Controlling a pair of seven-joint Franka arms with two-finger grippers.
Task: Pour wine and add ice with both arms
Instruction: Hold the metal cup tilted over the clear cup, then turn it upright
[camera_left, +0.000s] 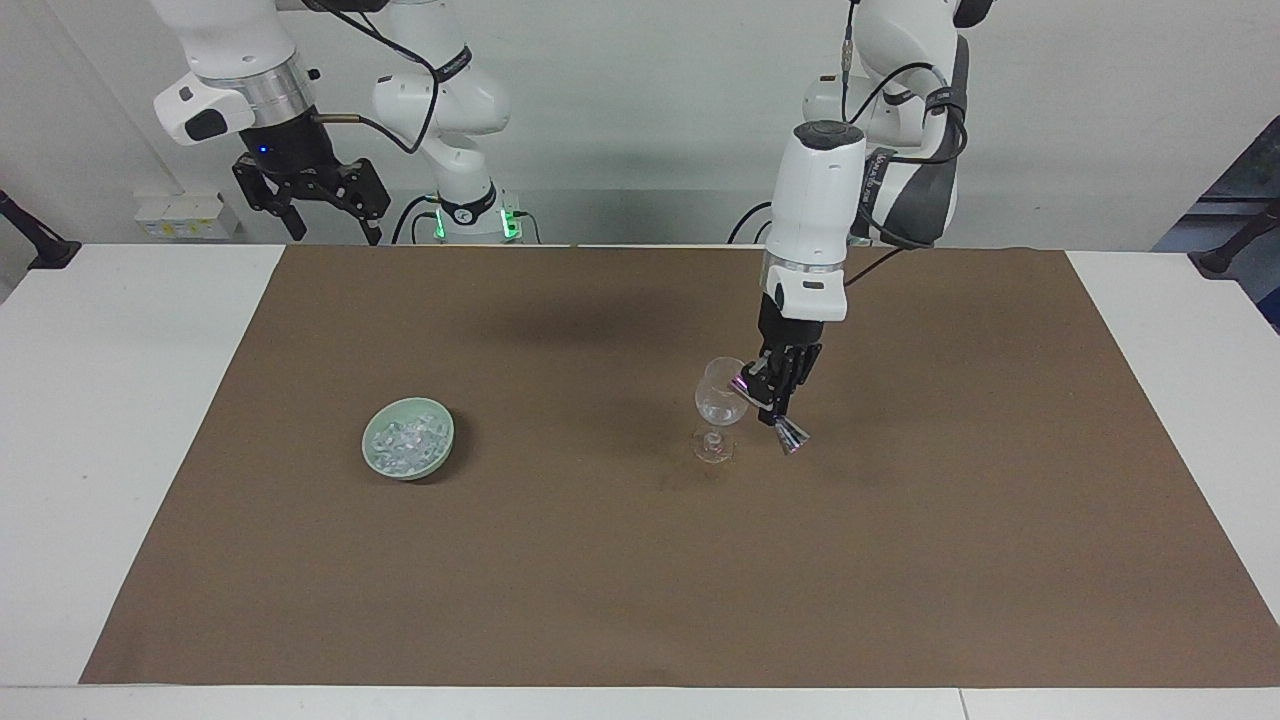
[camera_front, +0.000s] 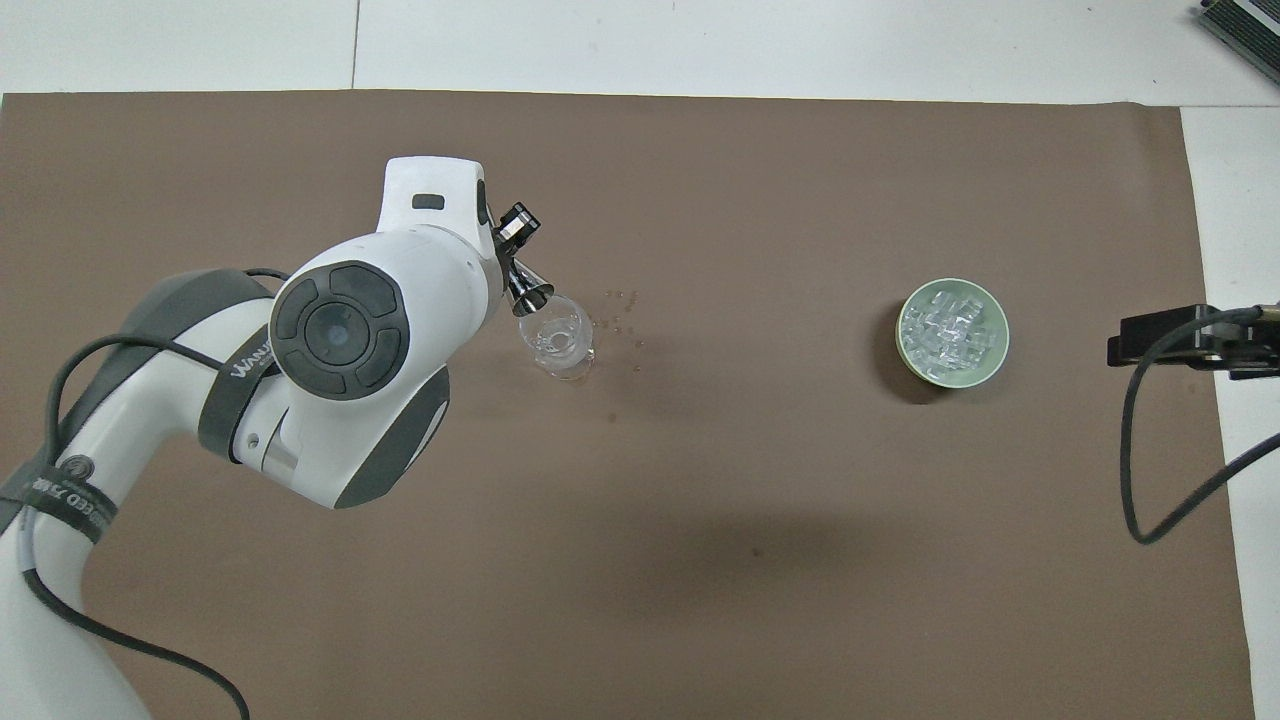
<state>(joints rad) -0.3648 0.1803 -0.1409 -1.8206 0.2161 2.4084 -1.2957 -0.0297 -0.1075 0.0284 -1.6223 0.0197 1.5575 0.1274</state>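
A clear stemmed glass (camera_left: 720, 402) (camera_front: 560, 342) stands upright in the middle of the brown mat. My left gripper (camera_left: 776, 396) (camera_front: 506, 262) is shut on a small metal jigger (camera_left: 772, 412) (camera_front: 522, 268). The jigger is tilted, with one mouth at the glass's rim. No wine can be made out in the glass or the jigger. The ice (camera_left: 404, 438) (camera_front: 948, 328) fills a pale green bowl (camera_left: 367, 448) (camera_front: 1002, 340) toward the right arm's end of the table. My right gripper (camera_left: 338, 230) (camera_front: 1160, 340) waits open, high above the table edge by its base.
The brown mat (camera_left: 900, 560) (camera_front: 800, 560) covers most of the white table (camera_left: 100, 400). Several small droplets (camera_front: 625, 310) dot the mat beside the glass, on the bowl's side.
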